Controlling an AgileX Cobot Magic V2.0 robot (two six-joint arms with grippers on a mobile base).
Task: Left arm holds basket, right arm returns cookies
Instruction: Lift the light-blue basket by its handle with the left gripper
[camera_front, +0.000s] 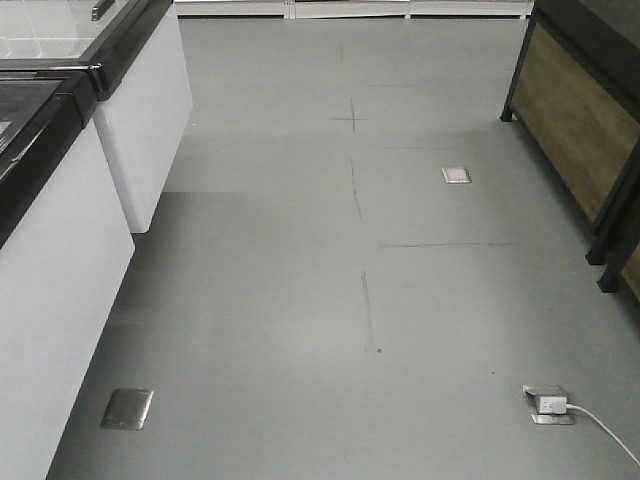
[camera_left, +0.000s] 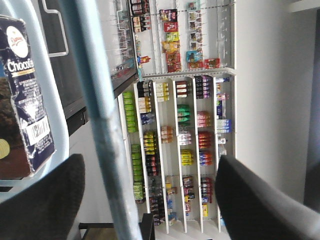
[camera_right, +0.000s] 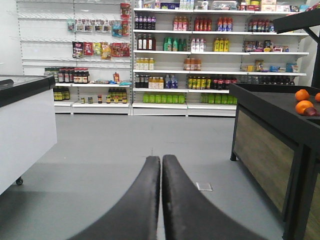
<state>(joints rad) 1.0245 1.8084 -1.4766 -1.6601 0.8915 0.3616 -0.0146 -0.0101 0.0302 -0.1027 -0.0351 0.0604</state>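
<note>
In the left wrist view a light blue basket handle (camera_left: 97, 100) runs top to bottom between the fingers of my left gripper (camera_left: 149, 165). The jaws stand wide open, and the bar is nearer the left finger (camera_left: 42, 200) than the right finger (camera_left: 260, 200), not clamped. A second pale blue hoop (camera_left: 52, 105) curves around the cookies (camera_left: 22, 100), a dark navy "Chocofello" carton with a barcode at the far left. My right gripper (camera_right: 161, 159) is shut with nothing in it, pointing along the floor. Neither arm shows in the front view.
White chest freezers (camera_front: 60, 260) line the left. A black-framed, wood-panelled stand (camera_front: 575, 120) with oranges (camera_right: 303, 106) is on the right. Stocked store shelves (camera_right: 200, 55) fill the far wall. Metal floor plates (camera_front: 127, 408) and a socket box with a white cable (camera_front: 550, 402) lie on the grey floor.
</note>
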